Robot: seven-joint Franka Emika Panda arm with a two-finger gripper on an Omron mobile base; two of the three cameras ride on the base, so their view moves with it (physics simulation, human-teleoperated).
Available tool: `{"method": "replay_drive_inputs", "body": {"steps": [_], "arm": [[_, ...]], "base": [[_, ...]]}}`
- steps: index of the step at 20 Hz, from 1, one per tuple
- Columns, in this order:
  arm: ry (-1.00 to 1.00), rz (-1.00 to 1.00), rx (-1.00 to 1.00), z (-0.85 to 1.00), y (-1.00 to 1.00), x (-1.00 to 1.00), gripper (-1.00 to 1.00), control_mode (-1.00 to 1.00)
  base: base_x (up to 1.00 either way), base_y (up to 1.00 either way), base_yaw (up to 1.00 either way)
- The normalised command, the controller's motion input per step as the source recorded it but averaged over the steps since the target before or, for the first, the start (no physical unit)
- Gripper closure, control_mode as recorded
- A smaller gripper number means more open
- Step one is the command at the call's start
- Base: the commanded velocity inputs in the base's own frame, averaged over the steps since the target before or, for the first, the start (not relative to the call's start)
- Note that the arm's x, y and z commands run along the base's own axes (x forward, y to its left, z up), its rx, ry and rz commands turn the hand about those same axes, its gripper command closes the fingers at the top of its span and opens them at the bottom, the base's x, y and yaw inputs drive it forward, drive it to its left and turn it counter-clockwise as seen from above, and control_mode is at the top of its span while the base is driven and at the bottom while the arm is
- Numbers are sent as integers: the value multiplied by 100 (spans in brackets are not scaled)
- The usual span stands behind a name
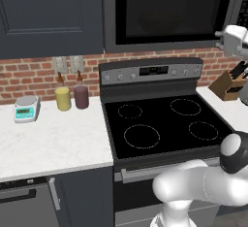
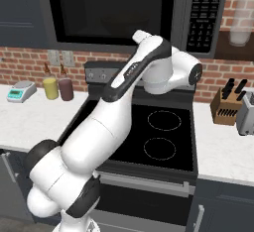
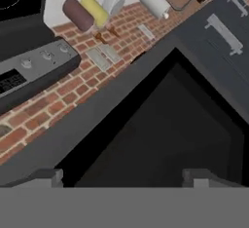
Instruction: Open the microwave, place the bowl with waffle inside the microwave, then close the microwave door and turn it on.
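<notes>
Gripper (image 3: 124, 178): we see its two tips spread wide with nothing between them, close before the microwave door.
Microwave (image 2: 124, 13): we find it mounted on the wall above the stove (image 1: 160, 124).
Door (image 3: 160, 144): shut, its black glass facing our hand camera.
Panel (image 2: 204, 13): buttons on the microwave's right side.
Knife block (image 2: 224, 108): on the counter right of the stove.
Bottles (image 1: 71, 95): yellow and maroon, side by side left of the stove.
Scale (image 1: 26, 108): left of the bottles.

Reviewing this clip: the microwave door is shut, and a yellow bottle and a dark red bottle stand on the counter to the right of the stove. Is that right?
Not quite. The microwave door is shut, but the yellow bottle and the dark red bottle stand on the counter to the left of the stove, beside a small kitchen scale. The left base view shows this.
</notes>
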Motion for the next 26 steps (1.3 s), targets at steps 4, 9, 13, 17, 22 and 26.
{"method": "replay_drive_inputs", "body": {"steps": [4,9,13,17,22,26], "arm": [[-41,14,0,-6,11,-100,-100,-100],[-9,1,0,43,-6,-100,-100,-100],[20,-12,-1,27,-35,-91,-100,-100],[52,-35,-8,0,-47,-41,-100,-100],[52,-23,-3,-10,-43,-7,-100,-100],[11,-12,0,-44,-44,0,-100,-100]], "base": [[0,0,0],[0,0,0],[0,0,0],[0,0,0],[0,0,0],[0,0,0]]}}
